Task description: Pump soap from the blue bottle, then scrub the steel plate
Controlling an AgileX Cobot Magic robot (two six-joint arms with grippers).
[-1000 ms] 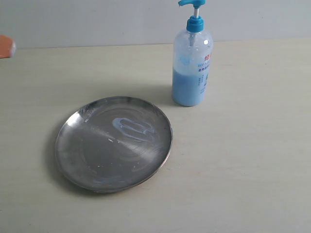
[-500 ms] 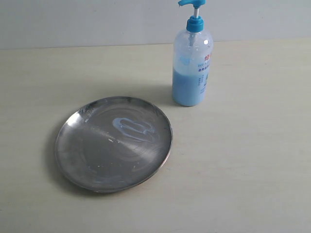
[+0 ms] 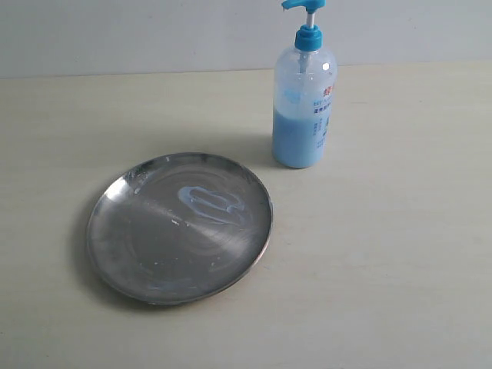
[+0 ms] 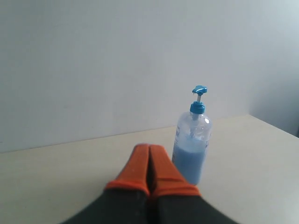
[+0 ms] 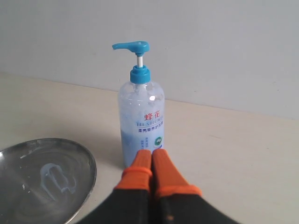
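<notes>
The left gripper (image 4: pixel 148 154) shows only in its own wrist view, its orange fingers pressed together on nothing, raised over the table (image 3: pixel 384 254) and looking towards the bottle from some way off. On the left of the exterior view lies the steel plate (image 3: pixel 146 254), flat on the table, with a pale smear of soap (image 3: pixel 209 201) on its far right part. To its right and further back stands the blue bottle (image 3: pixel 304 100), upright, near the plate's rim but apart from it, roughly half full, the pump head (image 3: pixel 304 4) up and its spout turned towards the plate's side. The right gripper (image 5: pixel 152 156) also has its fingers closed and empty, just in front of the bottle's base in its wrist view, with the plate off to one side. Judging from this, soap is already on the plate and the scrubbing seems done too, yet nothing to scrub with shows in any view. The risks: the bottle is tall and narrow, so an off-centre press on the pump head could tip it or slide it, and since the spout seems not to overhang the rim, another pump could drop soap on the table. The shallow plate would likely skate on the smooth table if rubbed while unheld.
</notes>
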